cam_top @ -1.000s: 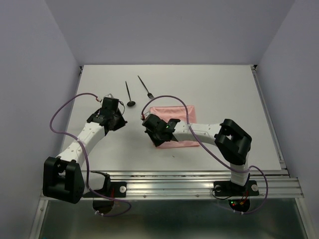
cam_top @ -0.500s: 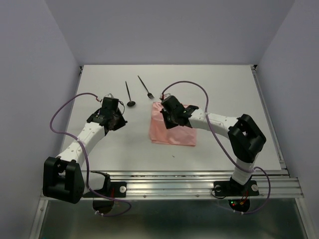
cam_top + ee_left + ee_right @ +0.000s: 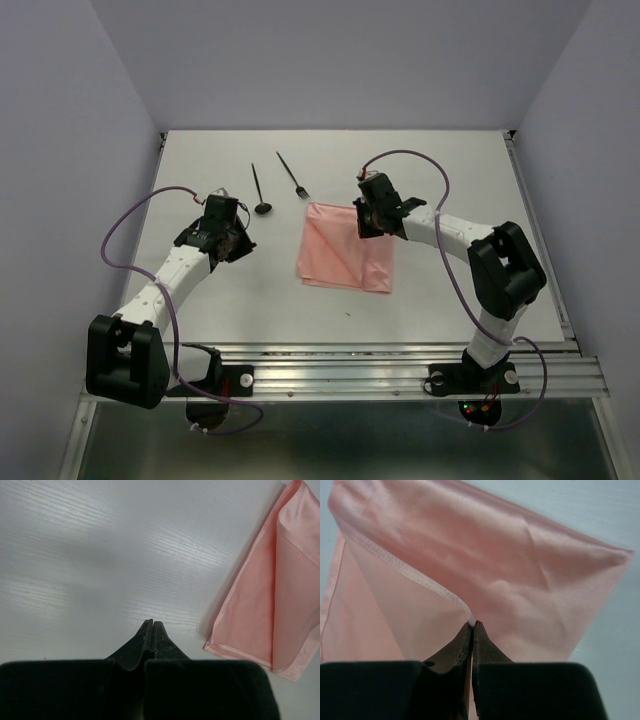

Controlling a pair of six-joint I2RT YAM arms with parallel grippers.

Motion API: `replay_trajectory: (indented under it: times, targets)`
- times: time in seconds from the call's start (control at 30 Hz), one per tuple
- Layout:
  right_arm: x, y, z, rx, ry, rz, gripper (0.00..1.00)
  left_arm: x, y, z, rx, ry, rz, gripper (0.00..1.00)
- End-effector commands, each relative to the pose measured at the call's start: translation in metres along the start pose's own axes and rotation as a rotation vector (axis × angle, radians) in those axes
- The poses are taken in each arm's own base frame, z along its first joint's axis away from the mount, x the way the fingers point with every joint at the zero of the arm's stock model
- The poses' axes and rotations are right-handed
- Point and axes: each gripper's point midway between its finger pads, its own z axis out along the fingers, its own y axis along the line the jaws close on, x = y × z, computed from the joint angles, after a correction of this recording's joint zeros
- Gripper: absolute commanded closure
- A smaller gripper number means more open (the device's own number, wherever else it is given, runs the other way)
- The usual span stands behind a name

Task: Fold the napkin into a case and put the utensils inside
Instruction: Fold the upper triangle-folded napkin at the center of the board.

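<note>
The napkin (image 3: 530, 580) is pinched by its hem in the right gripper (image 3: 471, 625), the left gripper (image 3: 151, 625) closed empty; the fold could be undone by slippage.

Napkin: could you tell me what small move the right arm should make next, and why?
Probably carry on across, then lower and release: the right gripper pinches the napkin by its hem, with the lifted layer still short of the far right corner.

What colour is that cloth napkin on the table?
Plain pale pink. The napkin shows best in the right wrist view.
</note>
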Motion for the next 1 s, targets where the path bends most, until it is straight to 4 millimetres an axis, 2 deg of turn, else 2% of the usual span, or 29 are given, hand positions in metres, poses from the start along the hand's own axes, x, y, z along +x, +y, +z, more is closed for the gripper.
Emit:
replay_trajectory:
  times: [0.0, 0.13, 0.3, 0.63, 0.97]
  targets:
    - [-0.021, -0.024, 0.005, 0.033, -0.06, 0.007, 0.99, -0.001, 0.001, 0.002, 0.008, -0.009, 0.019, 0.98]
    - [-0.022, -0.045, 0.01, 0.055, -0.049, 0.033, 0.99, -0.002, -0.001, 0.002, 0.012, -0.01, 0.019, 0.98]
    - [-0.023, -0.055, 0.014, 0.069, -0.047, 0.043, 0.99, -0.003, -0.002, 0.003, 0.012, -0.006, 0.021, 0.98]
    - [-0.033, -0.057, 0.019, 0.089, -0.064, 0.029, 0.99, -0.003, -0.005, 0.006, 0.023, 0.002, 0.027, 0.98]
    - [-0.043, -0.04, 0.018, 0.006, -0.07, 0.029, 0.99, -0.003, -0.007, 0.007, 0.031, 0.008, 0.027, 0.98]
